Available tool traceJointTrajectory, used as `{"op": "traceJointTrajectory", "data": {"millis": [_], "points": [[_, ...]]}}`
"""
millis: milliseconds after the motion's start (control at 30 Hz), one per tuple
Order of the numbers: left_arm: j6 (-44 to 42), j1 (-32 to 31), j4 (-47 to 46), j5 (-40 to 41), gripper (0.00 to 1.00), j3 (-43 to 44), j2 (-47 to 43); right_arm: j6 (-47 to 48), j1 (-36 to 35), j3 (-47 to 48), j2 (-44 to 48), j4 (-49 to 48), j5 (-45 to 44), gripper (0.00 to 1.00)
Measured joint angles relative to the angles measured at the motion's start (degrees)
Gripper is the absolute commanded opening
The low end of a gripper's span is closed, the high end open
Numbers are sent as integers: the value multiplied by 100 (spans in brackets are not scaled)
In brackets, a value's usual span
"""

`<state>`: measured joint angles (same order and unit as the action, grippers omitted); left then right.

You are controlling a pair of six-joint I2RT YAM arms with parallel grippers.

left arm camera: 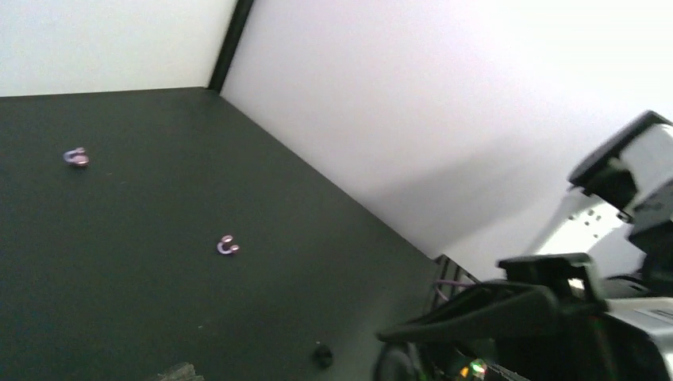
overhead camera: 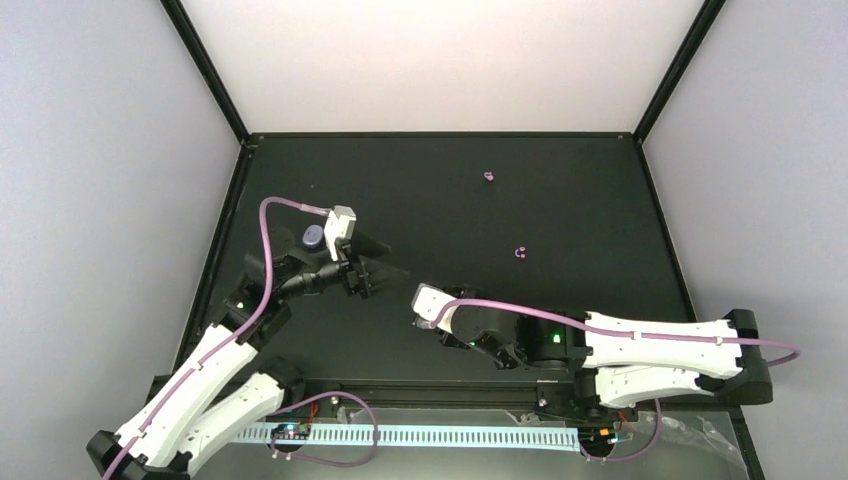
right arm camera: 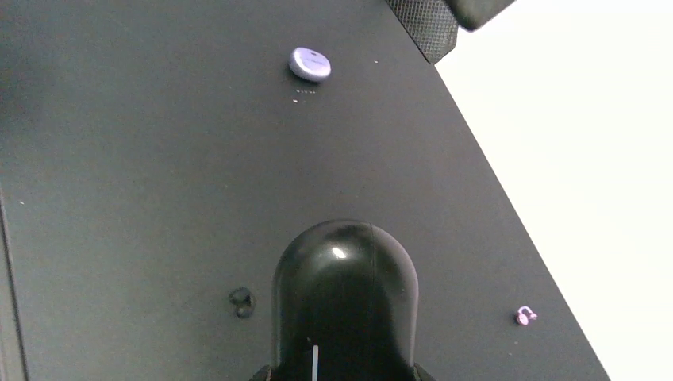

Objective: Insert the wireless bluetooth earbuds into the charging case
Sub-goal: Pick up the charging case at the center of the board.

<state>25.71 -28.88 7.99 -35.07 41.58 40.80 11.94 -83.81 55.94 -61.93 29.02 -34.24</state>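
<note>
With jaws spread wide and empty, the left pincer (overhead camera: 386, 262) points rightward at the nearer earbud (overhead camera: 520, 253), well ahead on the counter (overhead camera: 600, 200), the closed charging case (overhead camera: 312, 239) lying just behind its wrist; the right pincer (overhead camera: 420, 298) shows no readable gap.

Bare table (overhead camera: 600, 220) lay all round the near earbud (overhead camera: 520, 253) and the far earbud (overhead camera: 488, 177) at its 11 o'clock. The case (overhead camera: 312, 239) was hemmed in: left gripper (overhead camera: 393, 260) at its 3 o'clock, side wall (overhead camera: 120, 200) towards 9, its 12 o'clock side open.
</note>
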Motion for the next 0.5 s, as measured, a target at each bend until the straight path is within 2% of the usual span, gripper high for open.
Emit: {"op": "traceJointTrajectory", "data": {"millis": [300,500], "points": [[-31,-400,-74,-111,88,-122,-24,122,-11,-4,-52,13,-197,33],[-39,-901,-72,13,83,-131,269,122,-11,-4,-52,13,-249,33]]}}
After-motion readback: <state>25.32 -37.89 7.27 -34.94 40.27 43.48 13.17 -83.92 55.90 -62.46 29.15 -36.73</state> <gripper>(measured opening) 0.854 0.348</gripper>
